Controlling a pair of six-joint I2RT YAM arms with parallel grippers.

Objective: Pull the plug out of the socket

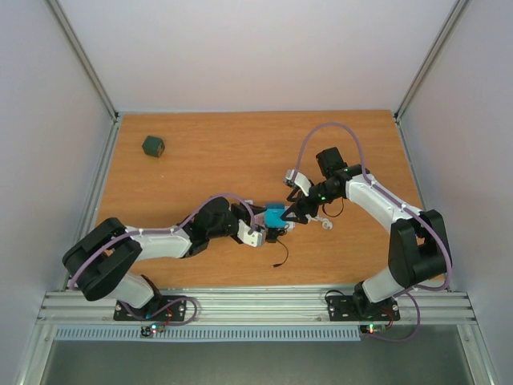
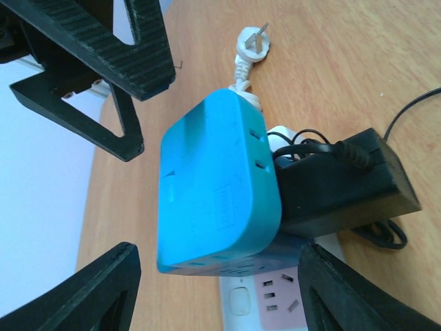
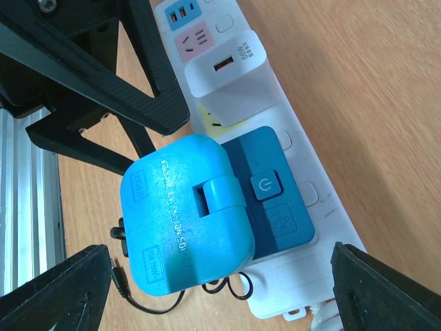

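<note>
Plug [image 3: 182, 221], a glossy bright-blue rounded cube with raised lettering, sits on the socket [image 3: 329, 227], a long white plastic strip with pastel panels, near the middle of the wooden table [image 1: 216, 152]. The right wrist view clearly shows a white charger [image 3: 231, 76] beside it. The left wrist view instead shows a matte black adapter [image 2: 344, 183]. The left gripper [image 2: 217, 256] and right gripper [image 3: 220, 258] straddle the plug, jaws spread wide.

The bright blue, cube-shaped plug [image 3: 185, 215] sits pushed into the long white socket [image 3: 318, 219], near its cord end; the socket lies flat on the worktop [image 3: 372, 103].
</note>
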